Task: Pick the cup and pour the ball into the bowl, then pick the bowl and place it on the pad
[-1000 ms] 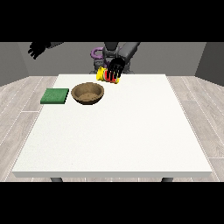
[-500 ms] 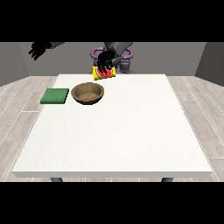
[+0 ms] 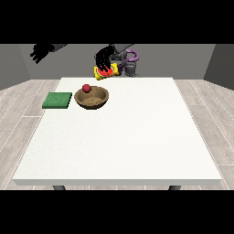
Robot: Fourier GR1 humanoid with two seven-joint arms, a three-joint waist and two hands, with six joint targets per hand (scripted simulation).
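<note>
Tipped further than half a second back: yellow cup (image 3: 105, 71) now lying nearly on its side, mouth turned down and toward the bowl (image 3: 92, 97), red outer print showing. Red ball (image 3: 86, 87) out of the cup and in the air, just above the bowl's far-left rim; previously not visible outside the cup. Whether falling inside the rim or clipping its edge, cannot tell.

Held by the hand at the view's right (image 3: 104, 59), fingers curled down over the cup's top, wrapped round it. Tilted this way, by all appearance, so the ball rolls out under its own weight toward the bowl sitting lower and nearer the camera. Raised above the table's far edge, not resting on it.

Lifted high and well aside, the hand at the view's left (image 3: 40, 51): fingers loosely hanging, relaxed, holding nothing. Kept clear of the pour, probably.

Resting flat on the white table (image 3: 119, 137), the green pad (image 3: 57, 100) lies just beside the bowl on its left, apart, not touching. Short carry for the bowl once the ball has settled.

Pour under way, step 1 of 2 nearly complete; bowl not yet grasped, pad bare.
</note>
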